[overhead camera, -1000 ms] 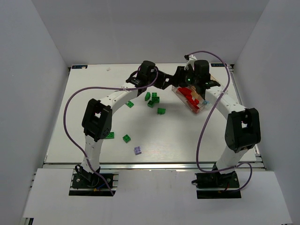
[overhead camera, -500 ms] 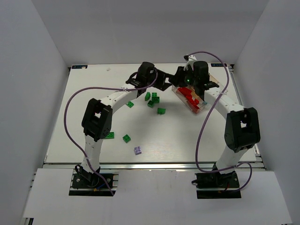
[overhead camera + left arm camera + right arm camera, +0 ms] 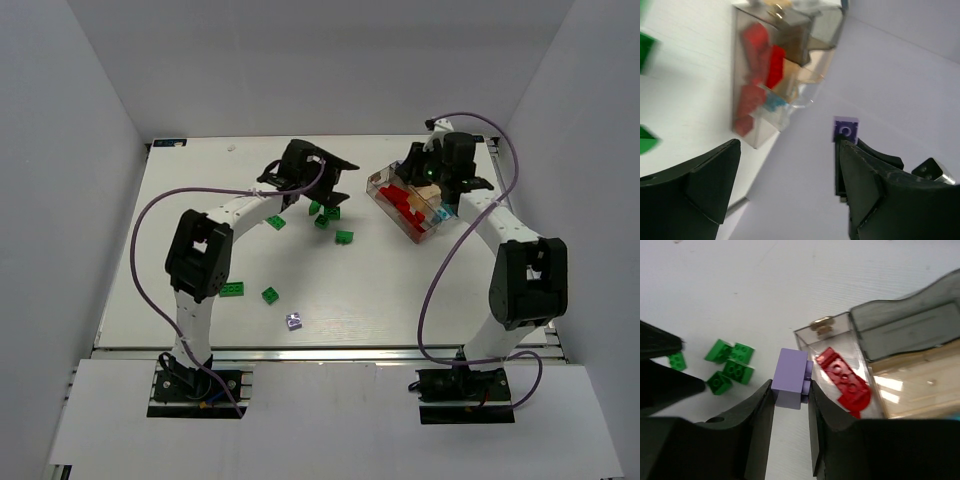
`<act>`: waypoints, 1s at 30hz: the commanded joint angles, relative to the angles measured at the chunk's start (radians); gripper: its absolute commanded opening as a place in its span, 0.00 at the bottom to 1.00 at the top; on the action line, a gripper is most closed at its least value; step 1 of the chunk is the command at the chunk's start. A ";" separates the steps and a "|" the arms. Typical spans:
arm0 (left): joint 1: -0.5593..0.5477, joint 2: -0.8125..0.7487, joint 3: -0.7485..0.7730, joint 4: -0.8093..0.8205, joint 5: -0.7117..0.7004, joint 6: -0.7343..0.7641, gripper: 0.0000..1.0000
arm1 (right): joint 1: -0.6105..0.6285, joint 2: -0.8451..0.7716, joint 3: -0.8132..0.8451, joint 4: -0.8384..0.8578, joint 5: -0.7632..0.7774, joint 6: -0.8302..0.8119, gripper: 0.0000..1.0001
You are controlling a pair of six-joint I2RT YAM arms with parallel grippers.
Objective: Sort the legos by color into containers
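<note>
My right gripper [image 3: 791, 386] is shut on a pale purple lego [image 3: 790, 376], held above the table just left of the tray's end. The smoky compartment tray [image 3: 900, 322] holds a curved red piece [image 3: 844, 382] in its end cell. From above, the tray [image 3: 376, 182] shows red legos [image 3: 402, 205] and a cyan one [image 3: 437, 213], with the right gripper [image 3: 415, 172] over its left end. My left gripper [image 3: 342, 180] is open and empty, left of the tray; its wrist view shows its jaws [image 3: 787, 150] wide apart, facing the tray [image 3: 747, 60].
Green legos [image 3: 326, 212] cluster under the left gripper, another [image 3: 344, 237] just below, and more lie at the left [image 3: 276, 222], [image 3: 232, 289], [image 3: 270, 295]. A second purple brick [image 3: 294, 321] sits near the table's front edge. White walls enclose the table.
The left gripper opened and drew back to the left, away from the right gripper. The right gripper moved right and slightly away from the left gripper, having closed on the purple lego.
</note>
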 commanded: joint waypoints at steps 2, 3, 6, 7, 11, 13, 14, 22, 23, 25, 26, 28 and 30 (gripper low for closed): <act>0.072 -0.179 -0.107 -0.014 -0.022 0.119 0.90 | -0.058 0.010 0.082 -0.125 0.070 -0.147 0.00; 0.072 -0.196 -0.126 -0.015 -0.018 0.144 0.89 | -0.076 0.024 0.100 -0.144 0.078 -0.166 0.00; 0.100 -0.268 -0.183 -0.035 -0.005 0.274 0.88 | -0.113 0.070 0.132 -0.162 0.095 -0.262 0.00; 0.109 -0.284 -0.184 -0.088 -0.008 0.316 0.87 | -0.118 0.102 0.149 -0.176 0.107 -0.288 0.00; 0.109 -0.371 -0.169 -0.240 -0.093 0.579 0.86 | -0.147 0.182 0.241 -0.254 0.104 -0.362 0.00; 0.109 -0.428 -0.169 -0.314 -0.134 0.638 0.86 | -0.156 0.228 0.293 -0.284 0.073 -0.409 0.00; 0.109 -0.445 -0.174 -0.333 -0.172 0.687 0.87 | -0.159 0.249 0.313 -0.323 0.069 -0.428 0.00; 0.109 -0.713 -0.380 -0.438 -0.335 0.756 0.94 | -0.158 0.361 0.425 -0.371 0.053 -0.518 0.27; 0.109 -0.731 -0.397 -0.445 -0.343 0.758 0.94 | -0.158 0.367 0.431 -0.373 0.053 -0.522 0.42; 0.109 -0.785 -0.439 -0.471 -0.366 0.761 0.94 | -0.158 0.375 0.436 -0.377 0.056 -0.528 0.54; 0.109 -0.799 -0.450 -0.481 -0.384 0.762 0.94 | -0.158 0.373 0.440 -0.382 0.058 -0.532 0.64; 0.109 -0.836 -0.476 -0.514 -0.400 0.762 0.95 | -0.159 0.366 0.442 -0.389 0.055 -0.540 0.70; 0.109 -0.856 -0.493 -0.540 -0.424 0.767 0.95 | -0.159 0.354 0.446 -0.396 0.050 -0.546 0.72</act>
